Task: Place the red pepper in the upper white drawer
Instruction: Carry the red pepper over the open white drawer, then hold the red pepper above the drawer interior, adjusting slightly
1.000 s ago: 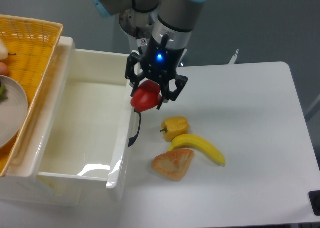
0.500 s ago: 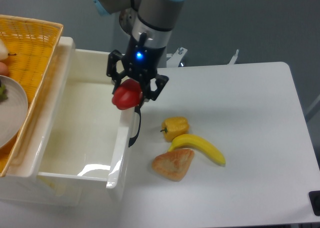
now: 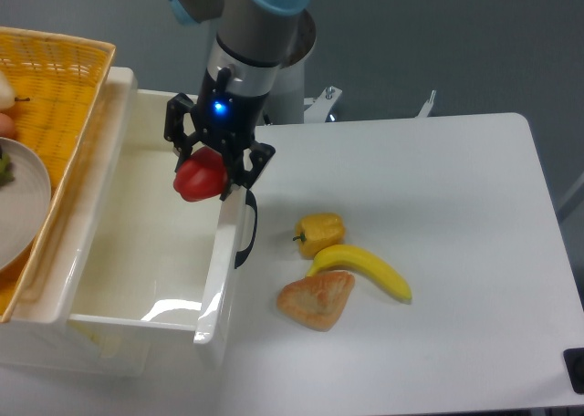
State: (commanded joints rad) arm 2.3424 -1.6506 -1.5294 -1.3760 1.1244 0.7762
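My gripper (image 3: 207, 165) is shut on the red pepper (image 3: 200, 177), a small glossy red bell pepper. It holds the pepper in the air above the open upper white drawer (image 3: 137, 243), just inside the drawer's right front wall. The drawer is deep, white and glossy, with a dark curved handle (image 3: 246, 234) on its front. Nothing shows inside the drawer.
A yellow pepper (image 3: 320, 232), a banana (image 3: 365, 269) and a slice of bread (image 3: 317, 298) lie on the white table (image 3: 456, 252) right of the drawer. A yellow wicker basket (image 3: 55, 97) with a plate (image 3: 18, 197) sits left of the drawer.
The gripper has carried the red pepper to the left, from over the drawer's front wall to over the drawer's inside. The other things have not moved.
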